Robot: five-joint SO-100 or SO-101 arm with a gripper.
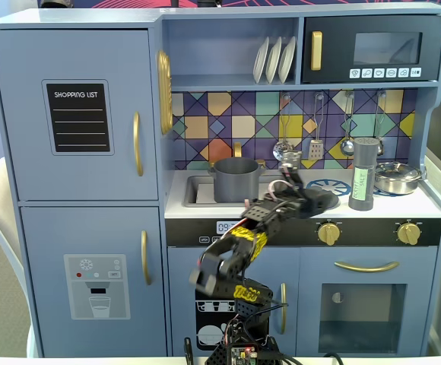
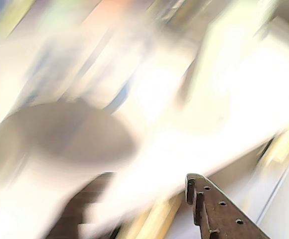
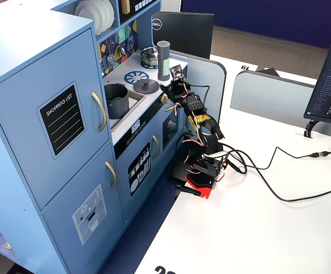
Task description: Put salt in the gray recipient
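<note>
The salt (image 1: 363, 173) stands upright on the toy kitchen's counter (image 1: 433, 204), to the right of the hob ring (image 1: 328, 186) in a fixed view, just left of the shiny steel pan (image 1: 397, 177) and well apart from the pot (image 1: 236, 179). The pot sits in the sink (image 1: 196, 192) left of the hob; in a fixed view (image 3: 116, 98) something green shows inside it, too small to make out. The flat gray lid (image 3: 146, 85) lies on the counter between pot and salt. The arm (image 1: 239, 247) rises from its base on the white table (image 3: 257, 228) and leans over the counter edge, with the pincer (image 1: 292, 181) near the hob, holding nothing. I cannot tell whether its jaws are apart or together. The wrist view is blurred; only a brown perforated finger (image 2: 219, 211) is clear. 3 plates (image 1: 274, 59) stand on the upper shelf.
</note>
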